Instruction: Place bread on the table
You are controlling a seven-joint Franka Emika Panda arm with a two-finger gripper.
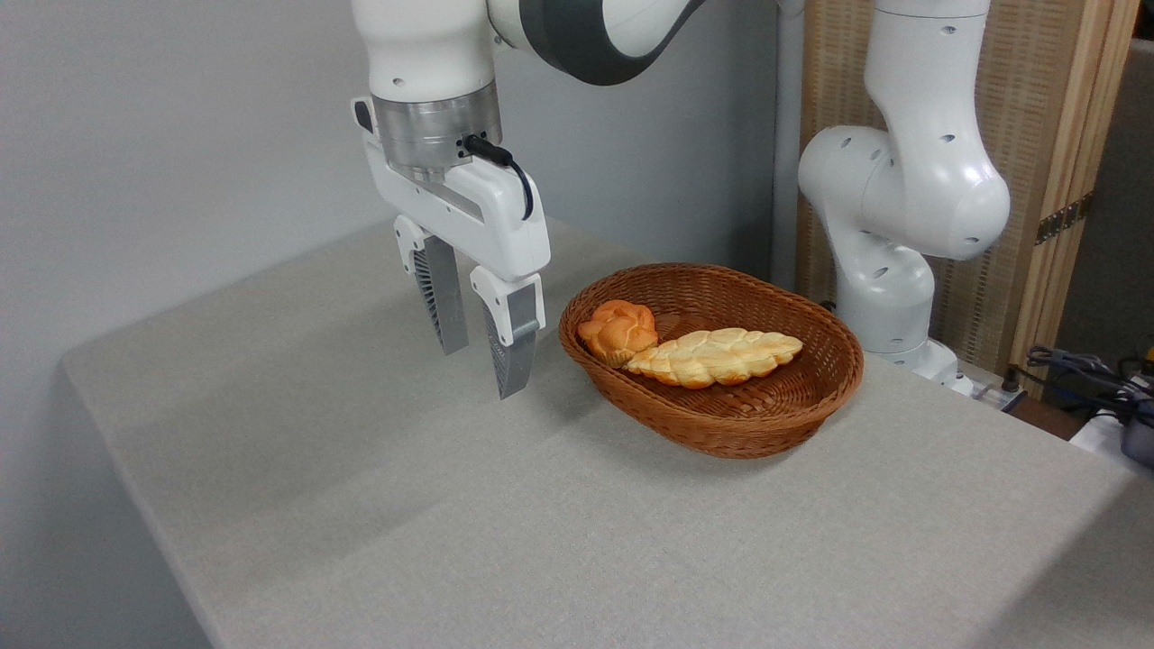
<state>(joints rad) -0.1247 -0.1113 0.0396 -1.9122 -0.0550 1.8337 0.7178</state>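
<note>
A: Where did the bread (618,330) sit?

B: Inside the wicker basket (721,424), at its left end, touching the tip of the long braided loaf (714,357) that lay across the middle. The basket wall rose around both.

A: And the gripper (479,348)?

B: It hung left of the basket, above the table (379,505), fingers pointing down, spread apart with nothing between them. The nearer finger (513,347) was just beside the basket's left rim; the tips did not touch the cloth.

A: How much room was there?

B: Plenty. The grey cloth lay bare in front of the basket and to its left, out to the rounded left edge and the near edge. Behind, the table ran up near the wall.

A: Anything crowding it?

B: The arm's white base (888,297) stood behind the basket at right, with cables (1082,374) past the right edge.
</note>
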